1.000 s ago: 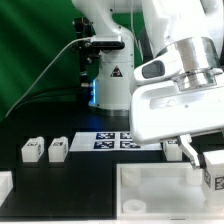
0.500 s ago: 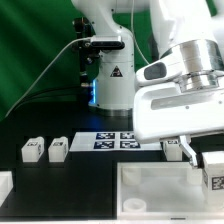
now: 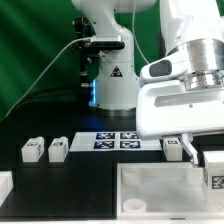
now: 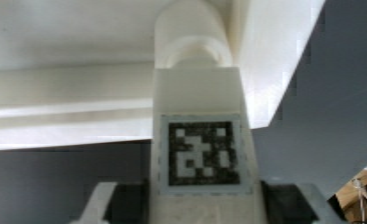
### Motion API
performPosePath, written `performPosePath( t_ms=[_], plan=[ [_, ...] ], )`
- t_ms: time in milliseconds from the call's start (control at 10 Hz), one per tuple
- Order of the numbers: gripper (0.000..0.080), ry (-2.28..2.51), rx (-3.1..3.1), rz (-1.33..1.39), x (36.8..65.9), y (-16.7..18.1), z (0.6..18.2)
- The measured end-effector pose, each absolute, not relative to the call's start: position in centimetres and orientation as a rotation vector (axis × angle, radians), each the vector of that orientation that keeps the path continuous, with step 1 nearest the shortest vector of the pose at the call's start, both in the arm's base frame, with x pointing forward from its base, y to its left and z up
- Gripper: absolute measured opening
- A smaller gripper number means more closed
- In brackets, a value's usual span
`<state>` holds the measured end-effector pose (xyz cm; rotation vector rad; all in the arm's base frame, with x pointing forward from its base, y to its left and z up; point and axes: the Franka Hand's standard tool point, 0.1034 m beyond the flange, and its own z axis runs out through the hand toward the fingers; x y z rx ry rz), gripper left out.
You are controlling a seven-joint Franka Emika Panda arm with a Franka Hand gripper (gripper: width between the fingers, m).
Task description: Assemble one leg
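My gripper point(image 3: 203, 160) is shut on a leg point(image 3: 214, 171), a small white block with a square tag, at the exterior view's right, above the corner of the large white tray-like panel point(image 3: 160, 190). In the wrist view the held leg point(image 4: 201, 110) runs up the middle with its tag facing the camera. The dark finger pads point(image 4: 134, 206) press on both its sides, with the gripper point(image 4: 203, 208) closed around its end. The panel's pale surface point(image 4: 64, 95) lies behind it. Three more legs lie on the black table: two point(image 3: 33, 149) point(image 3: 58, 149) at the left, one point(image 3: 172, 148) near the gripper.
The marker board point(image 3: 117, 141) lies flat between the loose legs. The robot base point(image 3: 108, 70) stands behind it before a green backdrop. A white part point(image 3: 4, 186) shows at the exterior view's lower left edge.
The hand and wrist have shifted slightly toward the exterior view's right. The leg stays held in the jaws in about the same place.
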<state>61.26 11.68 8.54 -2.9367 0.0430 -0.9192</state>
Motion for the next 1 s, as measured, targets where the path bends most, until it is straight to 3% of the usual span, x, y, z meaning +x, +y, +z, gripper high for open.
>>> performPosePath(
  t_ms=[100, 300, 600, 1000],
  plan=[
    [0.0294, 0.042, -2.939, -0.908, 61.17, 11.71, 8.39],
    [0.0577, 0.042, -2.94, -0.907, 61.14, 11.69, 8.32],
    [0.0645, 0.042, -2.941, -0.904, 61.09, 11.68, 8.2],
    [0.0649, 0.042, -2.942, -0.903, 61.07, 11.67, 8.13]
  ],
)
